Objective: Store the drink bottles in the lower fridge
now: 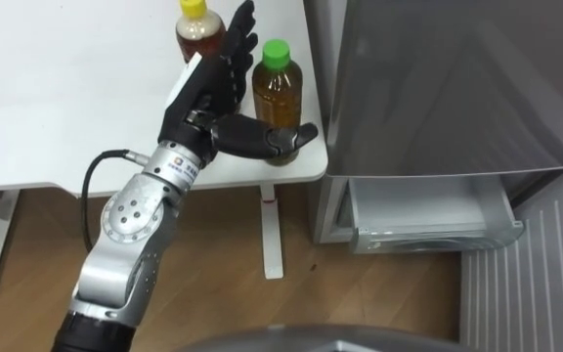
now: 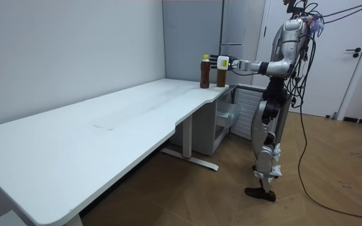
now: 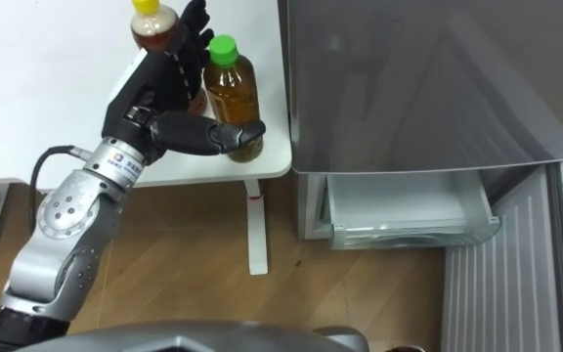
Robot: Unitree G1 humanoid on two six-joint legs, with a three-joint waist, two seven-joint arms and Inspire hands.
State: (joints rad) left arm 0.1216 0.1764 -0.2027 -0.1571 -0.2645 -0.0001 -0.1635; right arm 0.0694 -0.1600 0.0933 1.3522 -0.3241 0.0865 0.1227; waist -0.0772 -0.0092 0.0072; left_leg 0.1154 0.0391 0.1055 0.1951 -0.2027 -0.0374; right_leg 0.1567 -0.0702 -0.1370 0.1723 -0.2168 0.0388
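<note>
The fridge (image 1: 457, 88), its lower drawer (image 1: 423, 210) pulled out, stands just beside the tabletop (image 1: 66, 98). At the tabletop's corner stand a green-capped bottle (image 1: 281, 98) and a yellow-capped bottle (image 1: 198, 37). My left hand (image 1: 208, 93) reaches between them, fingers straight, thumb across the green-capped one's front.

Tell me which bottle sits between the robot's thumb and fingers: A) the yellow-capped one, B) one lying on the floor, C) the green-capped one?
C: the left hand has its thumb across the front of the green-capped bottle and straight fingers behind it, next to the yellow-capped bottle on the table.
</note>
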